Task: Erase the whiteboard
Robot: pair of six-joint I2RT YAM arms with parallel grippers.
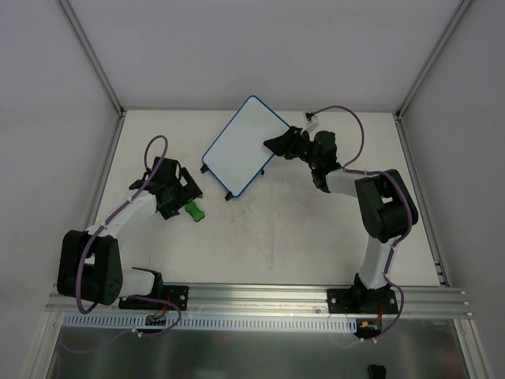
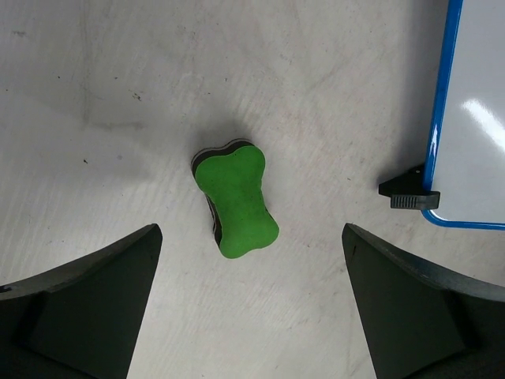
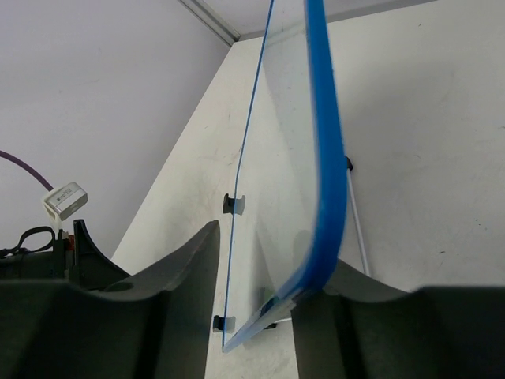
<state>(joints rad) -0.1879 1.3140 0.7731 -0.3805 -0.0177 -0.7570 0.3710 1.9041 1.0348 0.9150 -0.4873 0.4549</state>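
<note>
The whiteboard (image 1: 241,146), white with a thin blue rim and small black feet, lies at the back middle of the table. No scribbles show on it. My right gripper (image 1: 278,143) straddles its right edge. In the right wrist view the blue rim (image 3: 327,174) rests against the right finger (image 3: 355,316), and the left finger (image 3: 185,300) stands a gap away. My left gripper (image 1: 183,197) is open and empty, low over the table, with the green eraser (image 2: 235,197) lying just ahead of its fingers. The board's corner (image 2: 473,118) shows at the right of the left wrist view.
Grey walls and aluminium posts close the table at the back and both sides. A purple cable with a white connector (image 1: 311,120) hangs by the right wrist. A metal rail (image 1: 252,296) runs along the near edge.
</note>
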